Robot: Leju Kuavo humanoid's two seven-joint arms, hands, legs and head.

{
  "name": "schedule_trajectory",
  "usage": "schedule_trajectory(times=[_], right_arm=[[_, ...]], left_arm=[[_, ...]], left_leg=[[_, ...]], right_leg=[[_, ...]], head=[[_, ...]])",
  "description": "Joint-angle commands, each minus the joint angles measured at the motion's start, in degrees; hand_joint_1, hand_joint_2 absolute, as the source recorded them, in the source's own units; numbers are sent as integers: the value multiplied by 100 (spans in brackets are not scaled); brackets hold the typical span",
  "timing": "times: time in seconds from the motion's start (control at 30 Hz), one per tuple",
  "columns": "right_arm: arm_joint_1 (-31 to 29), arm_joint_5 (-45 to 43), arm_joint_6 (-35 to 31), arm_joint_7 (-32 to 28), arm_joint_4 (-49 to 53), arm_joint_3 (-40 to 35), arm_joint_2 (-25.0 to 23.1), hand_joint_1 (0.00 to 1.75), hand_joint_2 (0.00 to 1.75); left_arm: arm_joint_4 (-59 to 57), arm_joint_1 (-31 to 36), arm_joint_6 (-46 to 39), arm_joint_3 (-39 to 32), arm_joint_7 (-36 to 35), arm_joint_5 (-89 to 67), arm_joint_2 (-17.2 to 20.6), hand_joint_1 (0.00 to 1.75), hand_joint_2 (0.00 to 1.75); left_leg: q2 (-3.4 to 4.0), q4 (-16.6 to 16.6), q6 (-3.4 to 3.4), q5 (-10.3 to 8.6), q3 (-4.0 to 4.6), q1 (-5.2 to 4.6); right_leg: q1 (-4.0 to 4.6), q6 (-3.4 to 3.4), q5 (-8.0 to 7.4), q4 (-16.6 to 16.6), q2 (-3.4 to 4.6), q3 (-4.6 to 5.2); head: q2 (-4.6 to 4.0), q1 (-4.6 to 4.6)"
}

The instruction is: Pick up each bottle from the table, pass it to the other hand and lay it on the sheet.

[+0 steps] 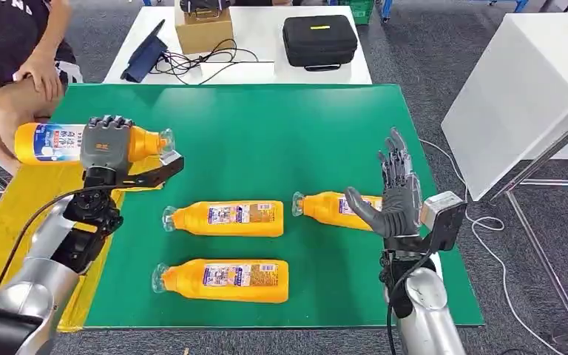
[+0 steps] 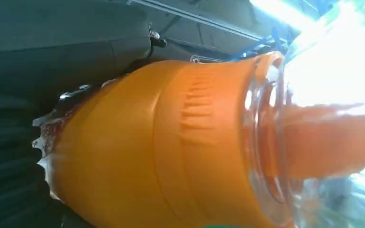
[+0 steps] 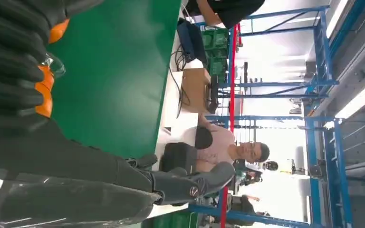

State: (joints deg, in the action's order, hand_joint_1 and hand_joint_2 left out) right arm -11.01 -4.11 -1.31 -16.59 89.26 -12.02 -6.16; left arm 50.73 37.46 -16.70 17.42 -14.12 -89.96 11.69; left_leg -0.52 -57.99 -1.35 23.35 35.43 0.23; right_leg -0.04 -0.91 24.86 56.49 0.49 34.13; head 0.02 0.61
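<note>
Four orange bottles are in play: your left hand (image 1: 106,145) is wrapped round the middle of one bottle (image 1: 48,142), held on its side in the air above the yellow sheet (image 1: 0,229), while three others lie flat on the green table cover (image 1: 266,126), one in the middle (image 1: 225,219), one nearer you (image 1: 225,280), and one (image 1: 333,208) partly behind your right hand (image 1: 396,196), which is raised with fingers spread and holds nothing. Judge these as rigid plastic with some weight if full, smooth and label-wrapped, so likely to slip or roll; the clear cap (image 2: 323,137) end looks the poorest place to grasp, and the broad labelled body the best. The green cover looks flat and matte, so a bottle laid on its side may roll until it settles. Watch the room too: a seated person (image 1: 22,52) is just beside the sheet, a white table behind carries a black case (image 1: 319,41) and a cardboard box (image 1: 204,29), and a white panel (image 1: 518,96) stands to your right.
</note>
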Motion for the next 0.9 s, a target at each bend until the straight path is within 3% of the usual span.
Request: schedule_trajectory(times=[0.03,0.2,0.73,0.77,0.8,0.83,0.9], right_arm=[[-66,60,-40,-6,-261,224,-50,0,175],[79,116,-54,-26,-123,300,-73,0,175],[13,223,-61,24,-209,303,-22,0,175],[10,228,-66,24,-217,307,-14,0,175],[-2,254,-87,17,-247,298,-11,0,175],[-9,268,-95,11,-265,292,-11,0,175],[-26,299,-112,9,-333,251,-26,0,175]], left_arm=[[-966,423,462,42,174,-4,-38,175,175],[-1441,493,631,-533,804,-1,-265,175,175],[-1846,529,858,-996,1229,113,-368,175,175],[-1870,530,864,-1012,1208,109,-357,154,175],[-1992,557,811,-1007,1074,-2,-346,42,175],[-1998,542,748,-898,951,-4,-295,0,175],[-2169,539,740,-760,648,-4,-231,0,175]], left_leg=[[1,2,7,13,-34,3],[-3,4,6,8,-27,3],[0,2,4,5,-15,2],[2,2,5,10,-27,2],[3,2,4,7,-19,2],[5,3,7,14,-36,3],[4,4,7,11,-33,3]], right_leg=[[3,-1,13,-4,-8,-36],[4,-1,9,-6,-10,-30],[2,-2,6,-4,-6,-17],[2,-2,10,-4,-6,-29],[3,-1,6,-5,-5,-20],[4,-2,13,-7,-6,-38],[4,-1,11,-6,-7,-34]], head=[[0,0],[0,0],[0,2],[0,-2],[0,0],[0,0],[0,2]])
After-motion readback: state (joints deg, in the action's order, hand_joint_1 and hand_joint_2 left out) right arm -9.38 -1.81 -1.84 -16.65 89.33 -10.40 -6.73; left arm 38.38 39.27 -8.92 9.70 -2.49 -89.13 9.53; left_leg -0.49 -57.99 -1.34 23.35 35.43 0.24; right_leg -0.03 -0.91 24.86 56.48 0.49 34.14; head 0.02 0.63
